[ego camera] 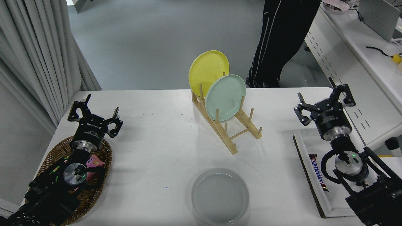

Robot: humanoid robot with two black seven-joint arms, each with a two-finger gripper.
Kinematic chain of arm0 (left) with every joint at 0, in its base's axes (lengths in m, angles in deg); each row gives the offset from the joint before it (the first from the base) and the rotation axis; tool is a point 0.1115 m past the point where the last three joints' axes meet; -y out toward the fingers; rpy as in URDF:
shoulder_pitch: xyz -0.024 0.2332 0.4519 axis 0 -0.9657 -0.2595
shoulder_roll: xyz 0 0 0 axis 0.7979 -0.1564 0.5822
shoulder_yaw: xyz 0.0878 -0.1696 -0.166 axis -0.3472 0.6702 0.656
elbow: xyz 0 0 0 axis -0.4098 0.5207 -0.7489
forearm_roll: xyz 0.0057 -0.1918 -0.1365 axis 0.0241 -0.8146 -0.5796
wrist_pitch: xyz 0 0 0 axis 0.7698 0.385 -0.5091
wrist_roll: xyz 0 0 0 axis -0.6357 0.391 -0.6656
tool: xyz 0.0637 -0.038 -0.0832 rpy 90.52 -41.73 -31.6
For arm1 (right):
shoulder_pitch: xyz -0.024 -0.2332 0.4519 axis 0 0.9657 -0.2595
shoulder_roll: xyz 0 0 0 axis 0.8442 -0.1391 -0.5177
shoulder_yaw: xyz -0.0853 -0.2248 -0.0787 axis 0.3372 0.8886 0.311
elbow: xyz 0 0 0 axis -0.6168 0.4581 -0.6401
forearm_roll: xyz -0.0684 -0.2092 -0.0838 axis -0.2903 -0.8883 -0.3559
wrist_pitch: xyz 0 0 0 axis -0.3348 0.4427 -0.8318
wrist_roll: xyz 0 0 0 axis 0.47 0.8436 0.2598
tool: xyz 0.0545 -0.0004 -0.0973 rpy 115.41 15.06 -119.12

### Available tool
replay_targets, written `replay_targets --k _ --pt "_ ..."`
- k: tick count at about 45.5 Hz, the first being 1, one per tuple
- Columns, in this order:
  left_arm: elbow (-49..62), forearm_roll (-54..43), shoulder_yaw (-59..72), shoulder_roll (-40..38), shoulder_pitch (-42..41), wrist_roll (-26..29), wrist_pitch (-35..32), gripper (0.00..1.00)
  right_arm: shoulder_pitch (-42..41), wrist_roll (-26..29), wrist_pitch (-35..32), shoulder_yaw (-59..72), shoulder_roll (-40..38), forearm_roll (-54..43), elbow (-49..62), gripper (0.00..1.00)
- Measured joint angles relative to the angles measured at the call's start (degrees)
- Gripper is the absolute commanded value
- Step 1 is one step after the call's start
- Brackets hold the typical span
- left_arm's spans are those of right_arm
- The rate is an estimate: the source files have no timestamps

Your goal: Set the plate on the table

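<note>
The pale grey-white plate point(220, 196) lies flat on the white table point(163, 138) near its front edge, with nothing touching it. My right gripper point(325, 95) is open and empty at the table's right edge, far to the right of the plate and above a white tray. My left gripper point(94, 108) is open and empty, parked at the lower left over a wicker basket.
A wooden rack point(230, 128) at the table's middle back holds a yellow plate point(208, 72) and a mint green plate point(225, 97) upright. The white tray point(306, 150) holds a candy bar point(317, 172). The wicker basket point(51, 157) holds snacks. A person point(279, 40) stands beyond the table.
</note>
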Motion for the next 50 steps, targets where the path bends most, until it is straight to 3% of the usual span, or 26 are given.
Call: replay_targets --k 11,36,50 --pt "0.0 0.0 0.0 0.0 0.0 0.0 0.0 1.0 -0.4 -0.6 -5.8 -1.8 1.7 -0.5 8.7 1.0" --pt "0.0 0.0 0.0 0.0 0.0 0.0 0.0 1.0 -7.0 -0.9 -10.8 -0.8 3.8 -0.7 21.7 1.0" --pt "0.0 0.0 0.0 0.0 0.0 0.0 0.0 1.0 -8.9 -1.0 -7.7 4.9 4.8 0.0 21.3 1.0"
